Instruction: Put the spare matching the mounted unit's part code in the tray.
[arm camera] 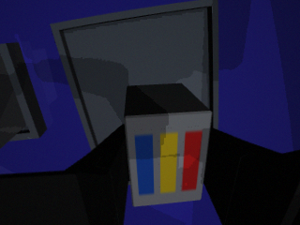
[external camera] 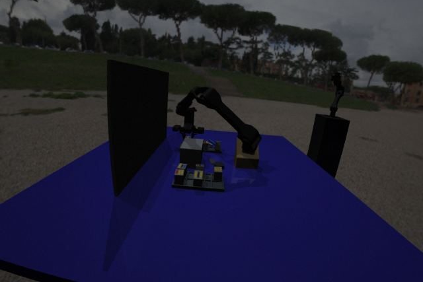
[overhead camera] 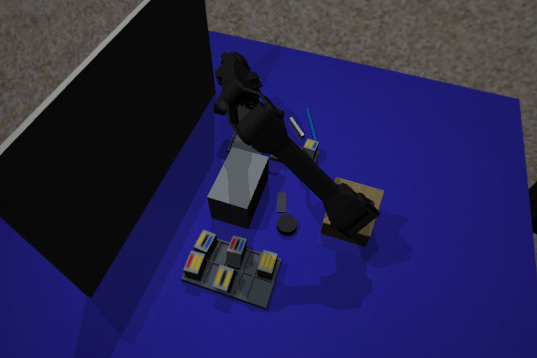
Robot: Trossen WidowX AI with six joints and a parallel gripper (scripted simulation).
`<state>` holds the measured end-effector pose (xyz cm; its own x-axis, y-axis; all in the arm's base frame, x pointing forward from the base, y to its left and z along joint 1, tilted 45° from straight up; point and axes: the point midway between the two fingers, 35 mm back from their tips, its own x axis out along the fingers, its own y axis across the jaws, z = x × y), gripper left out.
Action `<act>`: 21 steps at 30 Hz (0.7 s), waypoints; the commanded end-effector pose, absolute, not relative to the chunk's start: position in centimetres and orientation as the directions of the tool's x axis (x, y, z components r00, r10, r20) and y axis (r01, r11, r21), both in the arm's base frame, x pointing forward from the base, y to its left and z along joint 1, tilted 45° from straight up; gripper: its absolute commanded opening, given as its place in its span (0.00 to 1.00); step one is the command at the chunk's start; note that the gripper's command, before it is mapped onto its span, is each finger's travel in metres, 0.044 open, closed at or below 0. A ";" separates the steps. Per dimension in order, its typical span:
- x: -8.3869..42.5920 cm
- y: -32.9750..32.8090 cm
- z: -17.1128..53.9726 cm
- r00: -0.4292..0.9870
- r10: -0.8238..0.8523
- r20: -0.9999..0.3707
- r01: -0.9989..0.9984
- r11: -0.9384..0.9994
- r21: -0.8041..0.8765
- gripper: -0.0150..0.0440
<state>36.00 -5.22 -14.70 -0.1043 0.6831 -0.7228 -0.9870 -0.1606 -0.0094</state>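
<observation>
My gripper (arm camera: 157, 128) is shut on a spare (arm camera: 164, 121) with a white label of blue, yellow and red bars. In the wrist view it stands upright between the fingers and overlaps the near part of the grey rimmed tray (arm camera: 94, 44) (overhead camera: 237, 142); its height above it cannot be told. The tray's near edge is hidden. In the top view the arm hides the fingers and the held spare. The grey box (overhead camera: 240, 176) (external camera: 191, 152) stands in front of the tray; no code shows on its visible faces.
A front rack (overhead camera: 260, 293) (external camera: 205, 189) holds several spares. A second rack beside the tray bears a spare (overhead camera: 310, 146). A tall black panel (overhead camera: 143, 106) (external camera: 136, 118) stands left. A wooden block (overhead camera: 368, 194) (external camera: 246, 162), dark disc (overhead camera: 286, 224), white bar (overhead camera: 296, 127) and blue rod (overhead camera: 310, 124) are right.
</observation>
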 end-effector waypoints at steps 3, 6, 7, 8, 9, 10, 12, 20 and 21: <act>35.7 -4.7 -15.1 -0.106 0.687 -0.719 -0.987 -0.158 -0.005 0.25; 35.7 -4.6 -15.2 -0.106 0.687 -0.719 -0.987 -0.158 -0.005 0.25; 35.9 -4.9 -15.0 -0.105 0.684 -0.722 -0.987 -0.161 -0.009 0.30; 35.9 -4.9 -15.0 -0.105 0.684 -0.722 -0.987 -0.161 -0.009 0.34; 35.9 -4.9 -15.0 -0.105 0.684 -0.722 -0.987 -0.161 -0.009 0.39; 35.9 -4.9 -15.0 -0.105 0.684 -0.722 -0.987 -0.161 -0.009 0.43; 35.9 -4.9 -15.0 -0.105 0.684 -0.722 -0.987 -0.161 -0.009 0.52; 35.9 -4.9 -15.0 -0.105 0.684 -0.722 -0.987 -0.161 -0.009 0.88; 35.9 -4.9 -15.0 -0.105 0.684 -0.722 -0.987 -0.161 -0.009 0.92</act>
<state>35.84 -4.88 -15.01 -0.1047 0.6836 -0.7223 -0.9870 -0.1603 -0.0086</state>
